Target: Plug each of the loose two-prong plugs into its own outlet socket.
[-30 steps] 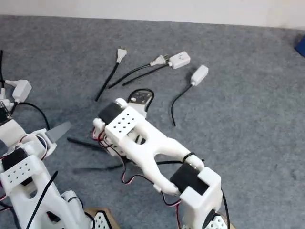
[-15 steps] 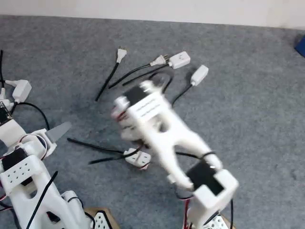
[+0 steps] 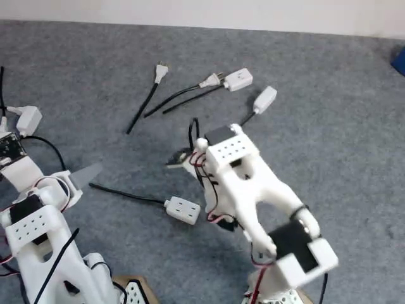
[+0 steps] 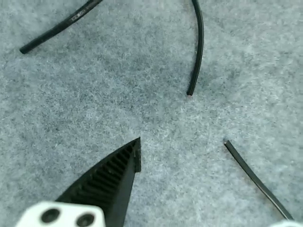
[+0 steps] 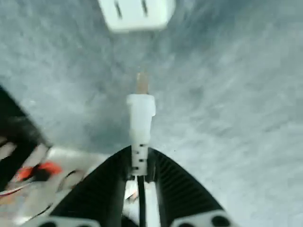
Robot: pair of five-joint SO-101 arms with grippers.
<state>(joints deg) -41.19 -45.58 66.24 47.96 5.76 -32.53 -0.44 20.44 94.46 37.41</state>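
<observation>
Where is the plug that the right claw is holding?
In the right wrist view the plug sits clamped in the right claw, prongs aimed at the white outlet socket just ahead, not yet inserted.

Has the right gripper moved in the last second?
Yes. In the high view the right gripper, shut on a plug, has moved to the right.
</observation>
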